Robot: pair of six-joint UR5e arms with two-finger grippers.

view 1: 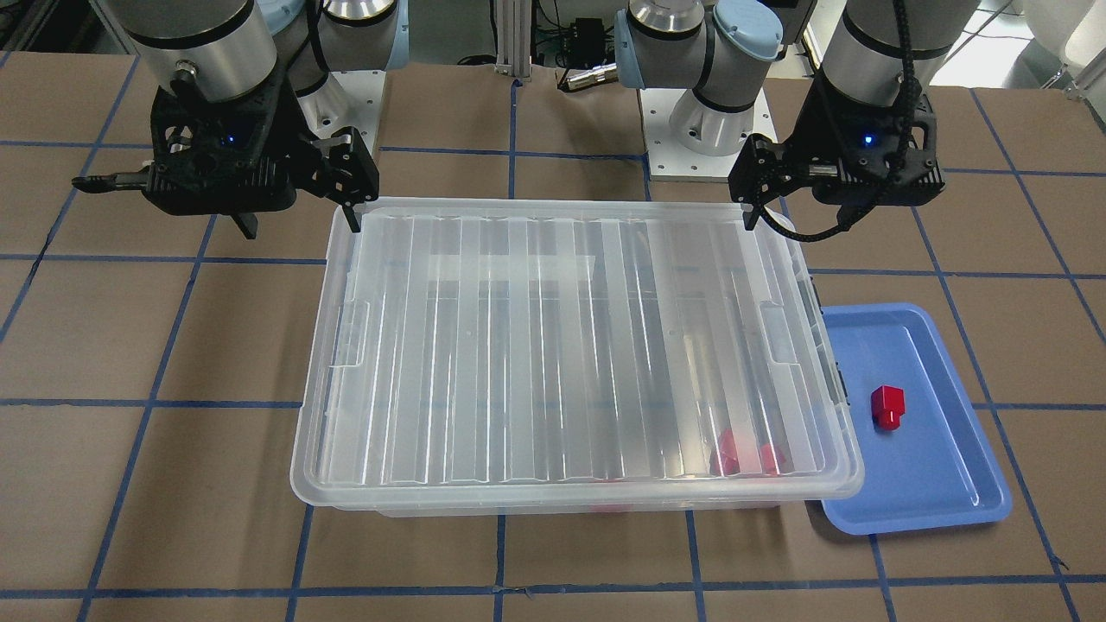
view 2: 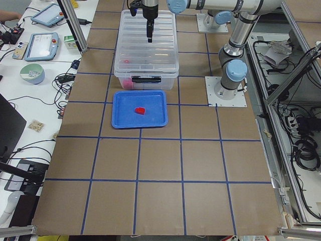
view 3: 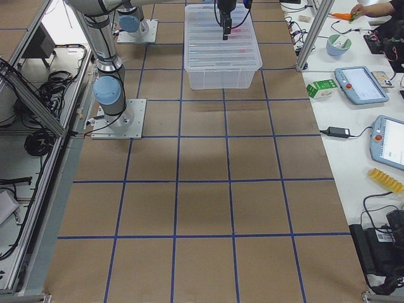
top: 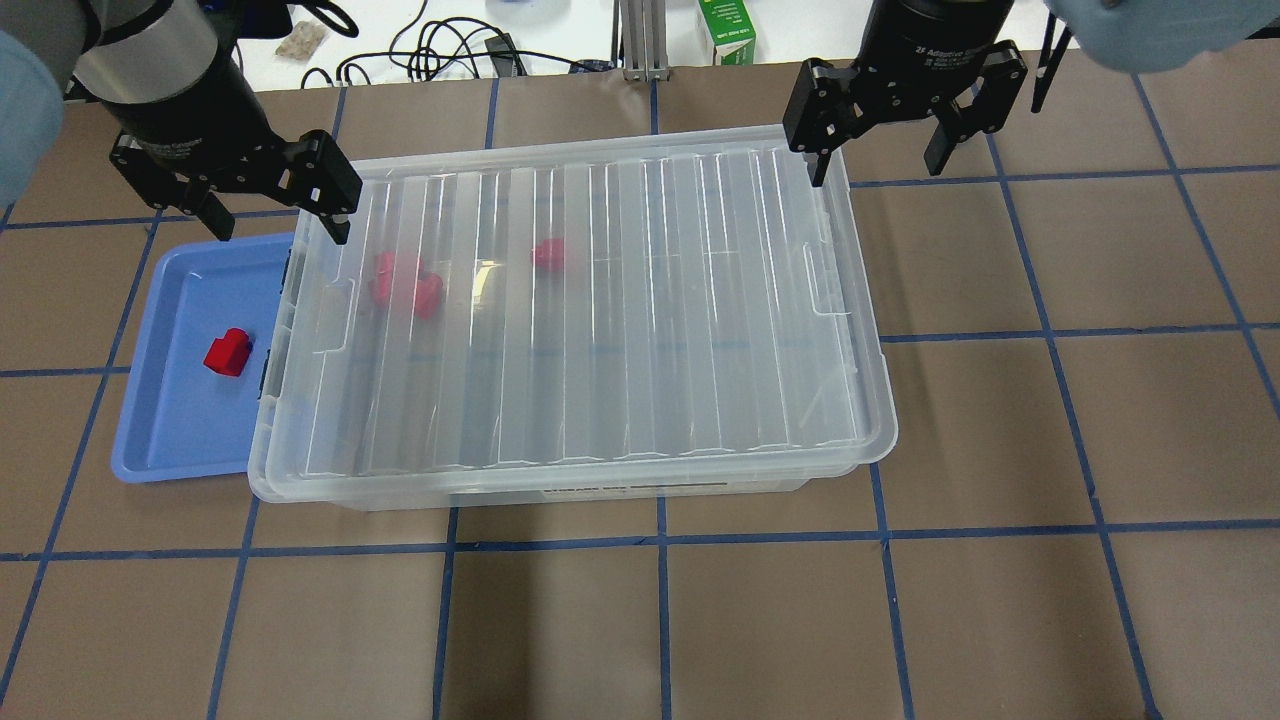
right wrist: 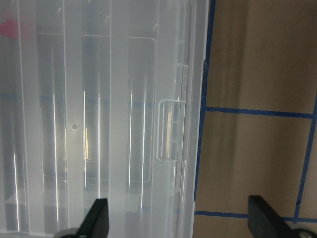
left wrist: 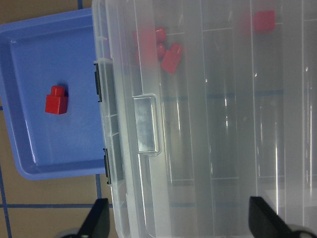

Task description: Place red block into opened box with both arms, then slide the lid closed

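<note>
Red block (top: 228,352), the loose one, is in neither tool. Your left tool (top: 275,215), at the upper left of the overhead view, stands wide open and holds nothing. Its inner finger hangs at the far left corner of the lid (top: 600,320), and its outer finger is near the far edge of the blue tray (top: 170,420). The inner finger does not touch the lid. Your right tool (top: 880,160), at the upper right of that view, is just as wide open and empty. One of its fingers is at the lid's far right corner and the other is above the bare desk (top: 1000,450). The lid lies flat on the box (top: 620,492) and covers its opening. Through the lid you see red blocks (top: 405,287) clustered near the left end, with a single one further right. The loose red block lies in the blue tray, just beside the box's left end and apart from both tools.
</note>
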